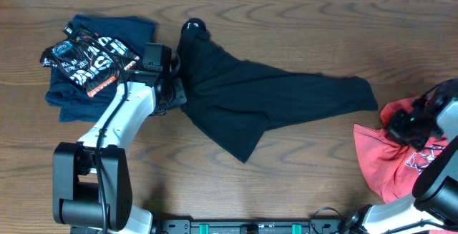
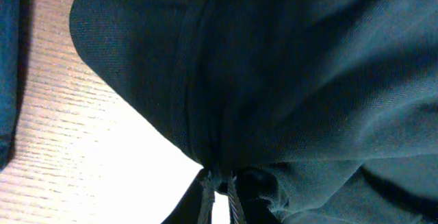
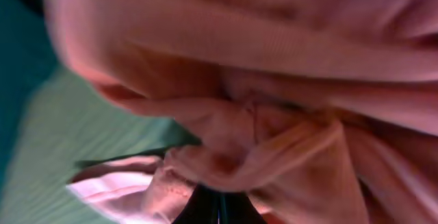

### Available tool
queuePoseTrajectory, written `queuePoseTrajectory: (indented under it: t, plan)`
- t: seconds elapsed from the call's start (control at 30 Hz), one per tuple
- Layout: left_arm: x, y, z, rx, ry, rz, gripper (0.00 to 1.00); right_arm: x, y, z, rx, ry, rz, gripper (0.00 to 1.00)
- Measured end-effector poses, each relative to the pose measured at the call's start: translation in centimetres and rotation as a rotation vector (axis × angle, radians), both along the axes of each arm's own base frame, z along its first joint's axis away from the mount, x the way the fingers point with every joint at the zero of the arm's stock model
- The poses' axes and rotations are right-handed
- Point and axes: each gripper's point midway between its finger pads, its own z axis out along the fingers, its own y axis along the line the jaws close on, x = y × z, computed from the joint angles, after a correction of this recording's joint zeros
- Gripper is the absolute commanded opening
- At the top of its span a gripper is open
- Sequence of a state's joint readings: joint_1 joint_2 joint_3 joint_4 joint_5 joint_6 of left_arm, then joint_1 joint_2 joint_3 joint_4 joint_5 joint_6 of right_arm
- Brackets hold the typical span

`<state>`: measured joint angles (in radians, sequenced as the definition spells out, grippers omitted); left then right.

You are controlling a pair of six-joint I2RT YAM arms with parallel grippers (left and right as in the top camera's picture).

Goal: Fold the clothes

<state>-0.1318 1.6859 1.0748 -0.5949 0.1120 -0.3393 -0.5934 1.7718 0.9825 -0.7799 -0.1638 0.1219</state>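
The black garment (image 1: 265, 94) lies mid-table (image 1: 300, 191), its long axis running left to right and narrowing rightward. The left gripper (image 1: 177, 92) is clamped on its left edge. A folded pile (image 1: 89, 62) sits just left of that arm, and the right gripper (image 1: 397, 125) pinches the red garment (image 1: 386, 166) at the table's right edge.

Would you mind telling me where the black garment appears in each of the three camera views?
Overhead: black garment spread mid-frame, its left edge at the left gripper.
Left wrist: fills most of the frame, pinched at bottom centre.
Right wrist: at the left edge, beside the red garment.
Shared landmark: the wooden table, pale in the left-wrist view.
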Motion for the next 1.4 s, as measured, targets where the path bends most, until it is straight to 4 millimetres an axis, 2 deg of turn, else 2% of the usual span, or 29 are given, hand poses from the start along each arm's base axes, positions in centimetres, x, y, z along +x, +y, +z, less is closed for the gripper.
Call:
queuePoseTrajectory:
  t: [0.13,0.3,0.37,0.43,0.53,0.63,0.7,0.77,0.87,0.97,1.07,1.1,1.27,1.33,1.4]
  plan:
    - [0.0,0.0,0.0,0.000,0.000,0.000,0.12,-0.1,-1.0,-0.1,-0.070,-0.010,-0.033,0.01]
    - [0.0,0.0,0.0,0.000,0.000,0.000,0.12,-0.4,-5.6,0.1,-0.254,-0.002,-0.154,0.01]
    - [0.0,0.0,0.0,0.000,0.000,0.000,0.11,-1.4,-7.9,0.2,-0.324,0.016,-0.210,0.01]
    - [0.0,0.0,0.0,0.000,0.000,0.000,0.11,-3.1,-10.3,0.3,-0.389,0.062,-0.272,0.01]
    - [0.0,0.0,0.0,0.000,0.000,0.000,0.11,-5.2,-12.7,0.6,-0.435,0.106,-0.343,0.01]
    - [0.0,0.0,0.0,0.000,0.000,0.000,0.13,-6.3,-14.7,1.3,-0.470,0.117,-0.400,0.01]
    - [0.0,0.0,0.0,0.000,0.000,0.000,0.13,-6.1,-15.7,2.0,-0.480,0.097,-0.424,0.04]
    - [0.0,0.0,0.0,0.000,0.000,0.000,0.17,-4.6,-15.9,2.7,-0.453,0.036,-0.412,0.11]
    - [0.0,0.0,0.0,0.000,0.000,0.000,0.17,-1.6,-15.4,3.7,-0.380,-0.078,-0.345,0.20]
    - [0.0,0.0,0.0,0.000,-0.002,0.000,0.17,1.9,-13.4,5.3,-0.284,-0.184,-0.231,0.25]
    - [0.2,0.0,0.1,-0.001,-0.008,0.000,0.16,5.1,-9.9,6.7,-0.197,-0.240,-0.094,0.29]
    - [0.2,0.0,0.1,-0.001,-0.008,0.000,0.21,6.1,-8.1,7.0,-0.165,-0.250,-0.039,0.30]
    - [-0.3,0.0,-0.1,0.002,0.011,-0.001,0.30,7.5,-1.5,6.4,-0.066,-0.215,0.135,0.37]
    - [-0.6,0.1,-0.2,0.004,0.023,-0.002,0.34,7.3,0.0,5.5,-0.065,-0.186,0.172,0.44]
    - [-0.8,0.1,-0.2,0.005,0.035,-0.001,0.37,6.8,1.0,4.3,-0.078,-0.151,0.191,0.46]
